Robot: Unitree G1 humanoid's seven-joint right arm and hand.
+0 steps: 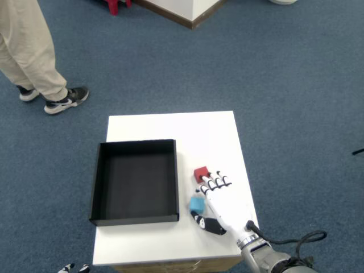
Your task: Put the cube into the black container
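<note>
The black container (96,183), a shallow square tray, sits on the left half of the white table (170,125) with nothing inside it. A red cube (200,173) rests on the table just right of the container. A blue cube (197,203) lies a little nearer, by the container's front right corner. My right hand (216,203) lies low over the table to the right of both cubes. Its fingertips (211,183) touch or nearly touch the red cube's near side. The dark thumb (207,223) points left below the blue cube, which sits against the palm's left edge. The hand looks open.
A person's legs in beige trousers and dark sneakers (65,99) stand on the blue carpet beyond the table's far left. A wooden-edged white wall corner (190,11) is at the top. A cable (301,239) runs from my wrist at the lower right.
</note>
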